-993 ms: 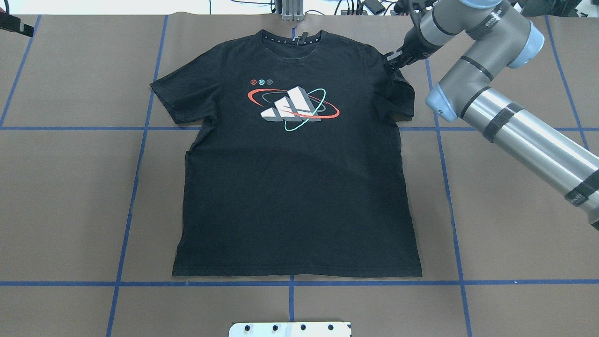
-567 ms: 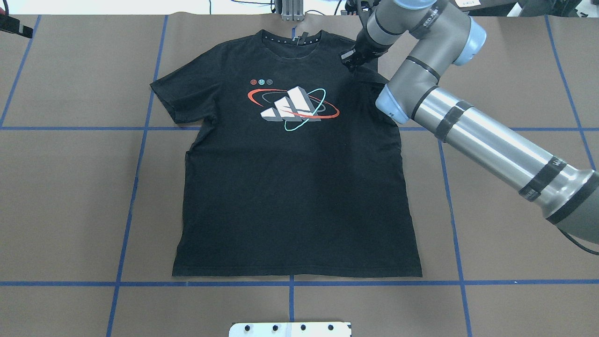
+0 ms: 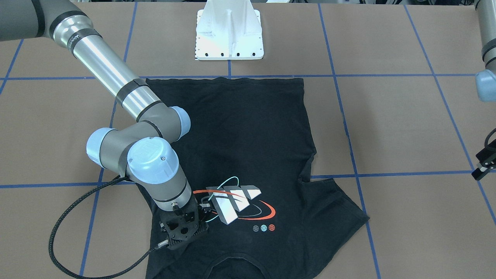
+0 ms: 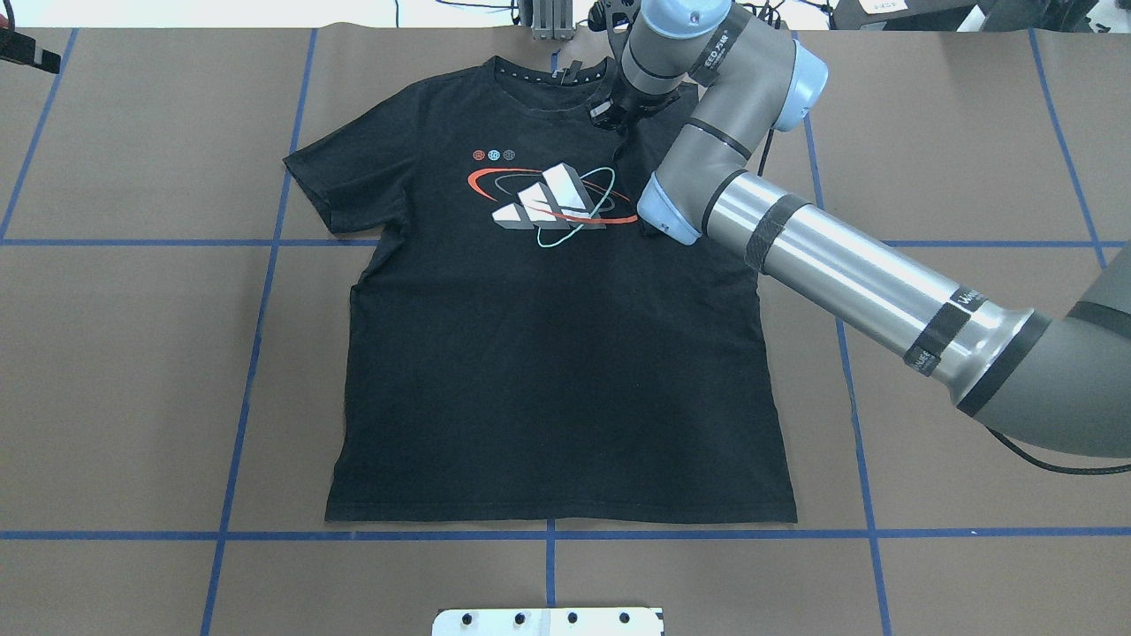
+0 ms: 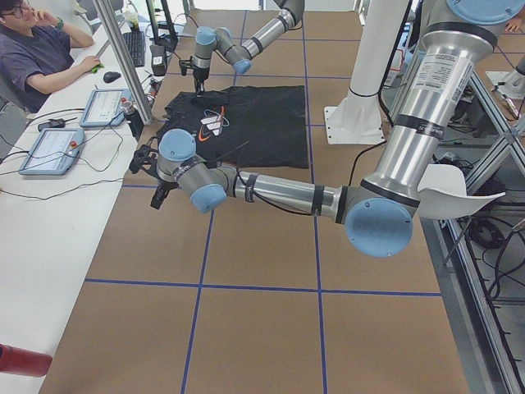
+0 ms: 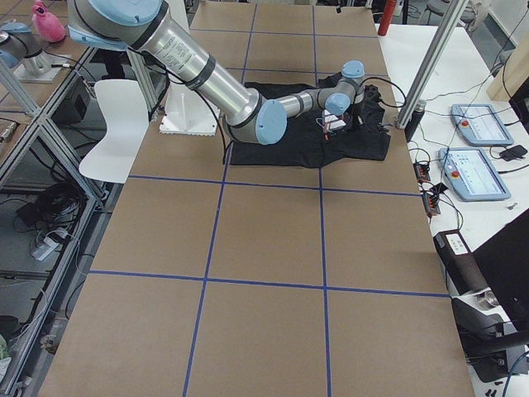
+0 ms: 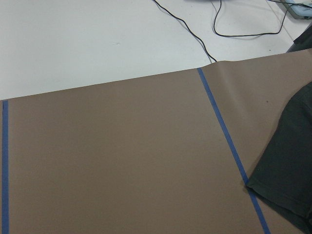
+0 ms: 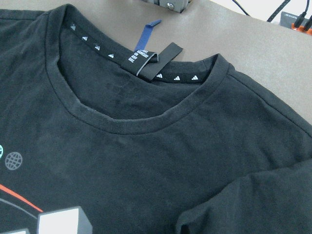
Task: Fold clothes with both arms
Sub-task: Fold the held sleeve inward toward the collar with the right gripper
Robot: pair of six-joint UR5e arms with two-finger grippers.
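1. On the right gripper point(image 4: 612, 122), the jaws were pressed together on a fold of the T-shirt point(image 4: 548, 371), just below the collar point(image 4: 548, 88) in the upper centre of the overhead frame.
2. From that pinch a ridge of black cloth ran down and to frame right, under the right arm point(image 4: 839, 265). The sleeve on that side lay drawn in over the chest, beside the logo point(image 4: 552, 205).
3. The T-shirt lay print side up in the middle of the frame, collar toward the top edge and hem toward the bottom. Its other sleeve point(image 4: 322, 190) was spread flat at frame left.
4. The left gripper point(image 3: 480, 168) hung at the right edge of the front-facing frame, clear of the shirt. Whether its jaws were spread or pressed together could not be told.
5. The brown surface point(image 4: 132, 353) carried blue tape lines point(image 4: 258, 336), and a white pedestal point(image 4: 548, 621) sat at the bottom centre.
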